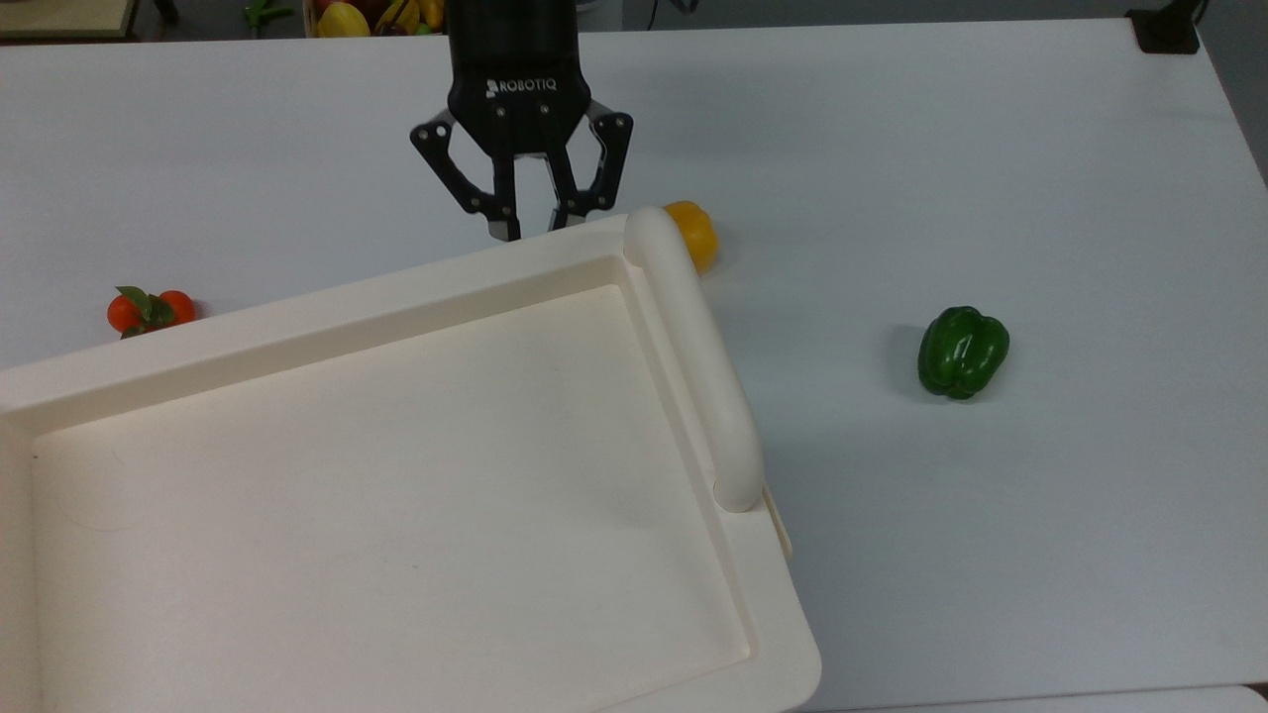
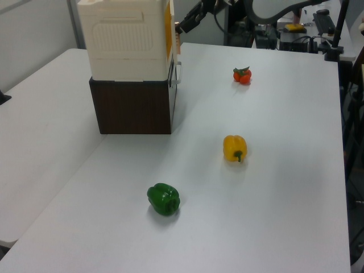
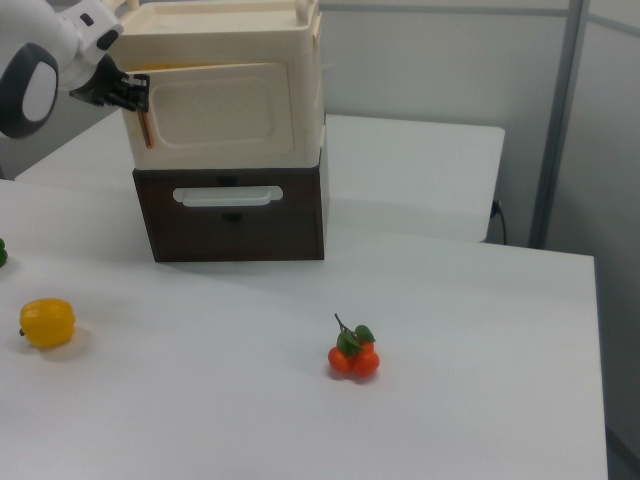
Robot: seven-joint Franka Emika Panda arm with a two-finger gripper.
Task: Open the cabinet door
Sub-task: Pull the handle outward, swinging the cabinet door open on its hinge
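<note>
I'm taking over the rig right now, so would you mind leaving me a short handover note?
Gripper: closed on the door's copper-coloured handle, beside the cabinet's upper front edge in the top view.
Cabinet door: cream panel on the upper cream unit, which sits on a dark brown base. In the right view its edge on the gripper's side stands slightly off the body, with an orange strip showing in the gap.
Done: door seems cracked open.
Left: swing it fully open.
On the table: yellow pepper, green pepper, orange fruit cluster.
</note>
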